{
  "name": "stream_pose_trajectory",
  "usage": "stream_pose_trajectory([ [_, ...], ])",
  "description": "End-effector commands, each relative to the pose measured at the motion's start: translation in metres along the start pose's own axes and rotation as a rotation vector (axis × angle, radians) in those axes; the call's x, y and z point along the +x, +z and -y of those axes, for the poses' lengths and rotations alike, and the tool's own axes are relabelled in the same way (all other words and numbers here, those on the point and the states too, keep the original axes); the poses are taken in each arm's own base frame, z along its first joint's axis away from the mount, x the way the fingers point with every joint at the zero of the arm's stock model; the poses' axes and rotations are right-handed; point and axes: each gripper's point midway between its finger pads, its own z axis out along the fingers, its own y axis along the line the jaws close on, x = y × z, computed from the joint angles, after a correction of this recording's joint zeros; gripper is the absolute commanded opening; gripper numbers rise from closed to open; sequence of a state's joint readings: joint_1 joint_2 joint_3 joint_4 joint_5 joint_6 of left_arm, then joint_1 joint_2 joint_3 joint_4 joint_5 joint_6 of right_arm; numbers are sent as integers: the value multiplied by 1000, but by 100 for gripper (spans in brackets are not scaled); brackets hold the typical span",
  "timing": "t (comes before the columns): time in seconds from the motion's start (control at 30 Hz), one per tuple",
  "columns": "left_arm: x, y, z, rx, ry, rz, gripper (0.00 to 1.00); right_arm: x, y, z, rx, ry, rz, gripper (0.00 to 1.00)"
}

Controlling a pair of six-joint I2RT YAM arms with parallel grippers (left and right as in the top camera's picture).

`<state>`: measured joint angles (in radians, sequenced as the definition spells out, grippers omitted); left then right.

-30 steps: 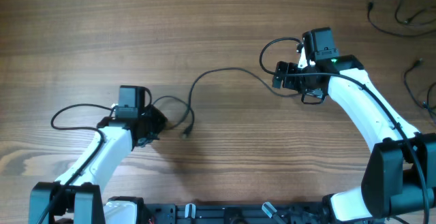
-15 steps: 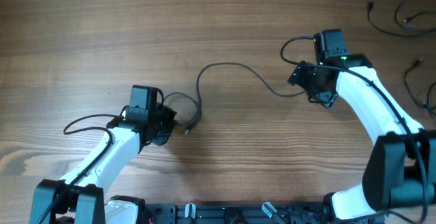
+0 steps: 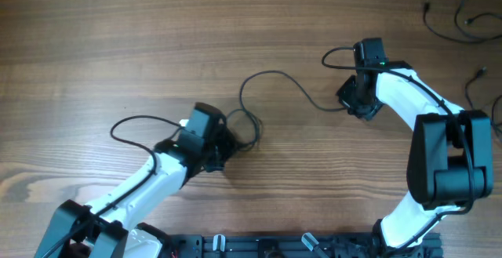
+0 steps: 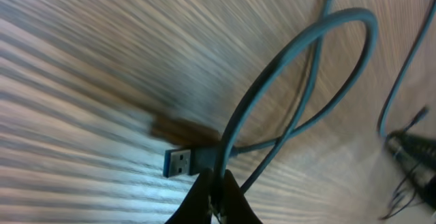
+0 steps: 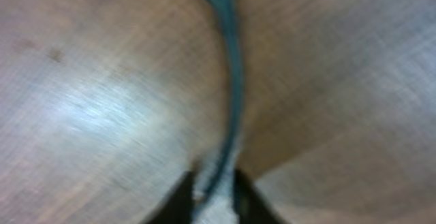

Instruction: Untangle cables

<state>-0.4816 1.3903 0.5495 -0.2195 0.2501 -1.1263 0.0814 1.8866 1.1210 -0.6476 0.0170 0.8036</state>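
I count two arms and two claws on the table [image 3: 118, 38], with one thin black cable [image 3: 271, 73] strung between them. It leaves the left gripper [image 3: 227, 142] in a small loop, arcs up toward the far side, dips down, and ends at the right gripper [image 3: 349, 103].

From the left wrist camera I see that claw clenched on the cable right at the bottom edge. The strand rises from the closed tips into one crossed loop. One plug [image 4: 178, 161], flat and metal-ended, hangs above the wood just left of the fingertips.

The right wrist view is badly blurred. Even so, I can make out one strand running straight down the middle and passing between the two dark fingertips [image 5: 180, 197]. They are still closing on either side of it, so I read that claw as not yet grasping the cable. I cannot make out a plug on that end.

Three more thin cords [image 3: 439, 19] lie in the far right corner, well apart from both claws. All three are cut off by the frame edge, so I cannot tell their full run or whether they join.

Each arm also carries one thicker black wire [image 3: 129, 123], looping off beside its wrist. From overhead, both sets of fingertips are hidden under the wrist housings.
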Motion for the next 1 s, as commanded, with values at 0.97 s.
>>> stream_pose_trajectory([
  [0.97, -38, 11, 38, 152, -3, 166, 8, 138, -138, -119, -585, -906, -82, 4],
])
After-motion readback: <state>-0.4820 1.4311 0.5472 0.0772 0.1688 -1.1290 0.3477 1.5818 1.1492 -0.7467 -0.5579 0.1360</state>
